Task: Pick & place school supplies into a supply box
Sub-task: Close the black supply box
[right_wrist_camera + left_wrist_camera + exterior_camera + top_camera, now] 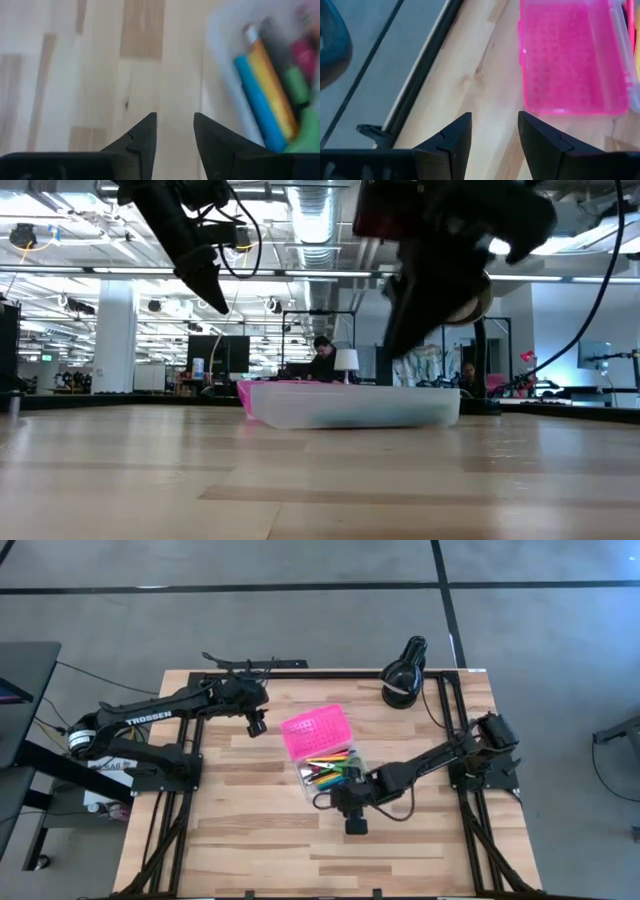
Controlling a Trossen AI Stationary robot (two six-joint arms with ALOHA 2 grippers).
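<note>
The supply box lies open in the middle of the table, its pink lid [317,731] flat toward the far side and its clear base [335,774] toward the near side. Several pens and pencils [270,100] in blue, orange, green and pink lie inside the base. My left gripper [257,726] hovers open just left of the lid [570,55], above bare wood. My right gripper [355,825] is open beside the base's near right corner, over the tabletop [100,75]. In the low view the box [350,405] rests flat and both arms hang above it.
A black round lamp-like object [403,676] stands at the table's far right corner. A black cable [322,801] loops by the base's near side. Bare wood [250,840] stretches across the table's near half. A person [322,358] sits in the room behind.
</note>
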